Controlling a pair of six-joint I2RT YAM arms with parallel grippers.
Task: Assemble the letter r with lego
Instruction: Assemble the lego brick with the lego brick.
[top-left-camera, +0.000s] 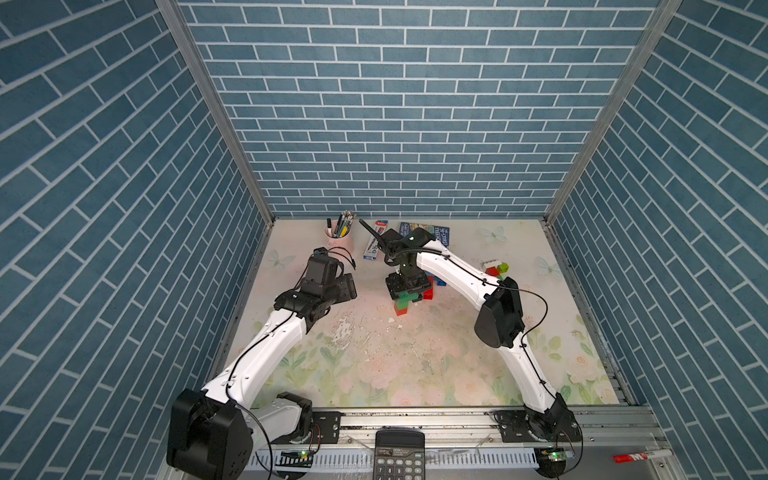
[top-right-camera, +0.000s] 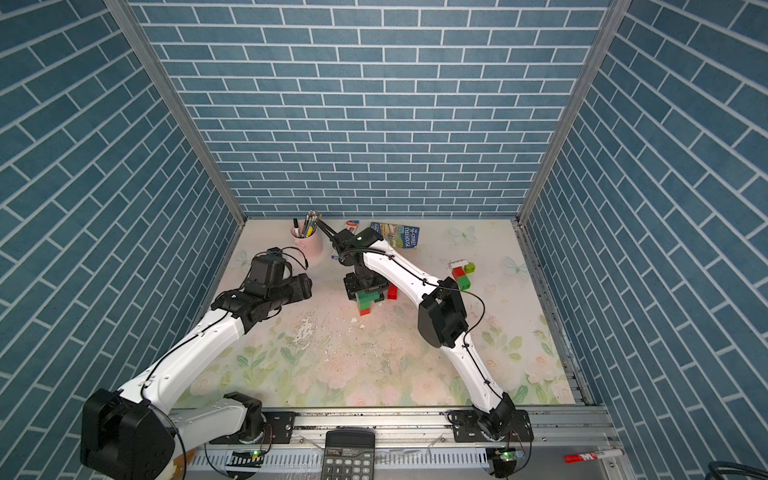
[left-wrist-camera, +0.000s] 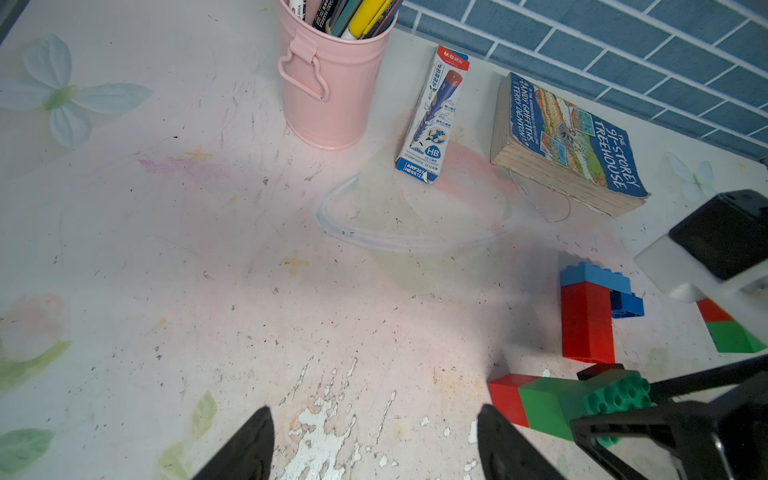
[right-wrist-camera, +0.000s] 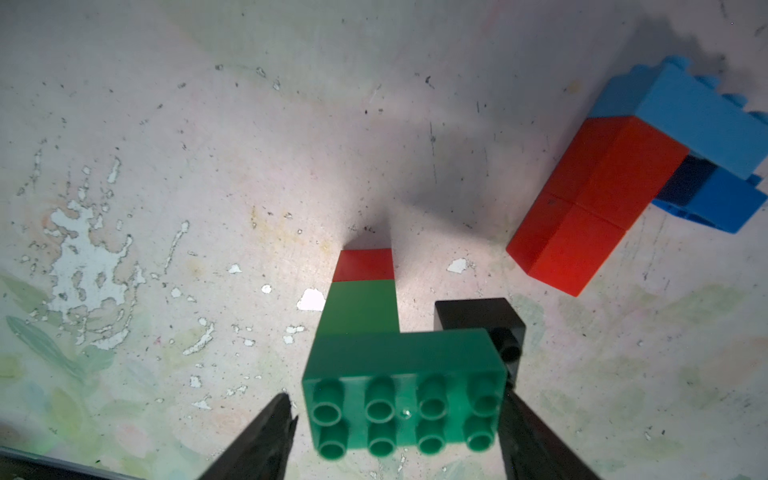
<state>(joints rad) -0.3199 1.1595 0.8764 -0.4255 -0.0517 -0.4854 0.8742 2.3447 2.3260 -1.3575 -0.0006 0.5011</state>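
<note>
The lego build (top-left-camera: 404, 305) stands on the table (top-left-camera: 415, 365), a little far of its middle. It has a red brick (right-wrist-camera: 365, 264) at the foot, a green brick (right-wrist-camera: 359, 307) on that, and a long dark-green brick (right-wrist-camera: 403, 395) across the top, studs up. A black brick (right-wrist-camera: 478, 318) sits under the overhang; whether it reaches the table cannot be told.

The right gripper (right-wrist-camera: 397, 401) hangs over the long brick with its jaws spread, one finger (right-wrist-camera: 270, 436) clear of the brick's end and the other close against the opposite end.

Just right of the build lies a red-and-blue group (right-wrist-camera: 602, 195). A third group (top-left-camera: 496, 269) lies well apart, toward the right wall.

The left gripper (left-wrist-camera: 374, 411) hovers to the left of the build, jaws wide apart around nothing.

Near the build the table is bare up to the front rail. Along the far wall stand a pink bucket (left-wrist-camera: 332, 91) of pens, a pencil box (left-wrist-camera: 432, 120) and a book (left-wrist-camera: 569, 141).

Counted: three lego groups. The build has four bricks. The red-and-blue group has two red, one pale blue and one deeper blue. The third group shows white, red, lime and green.
</note>
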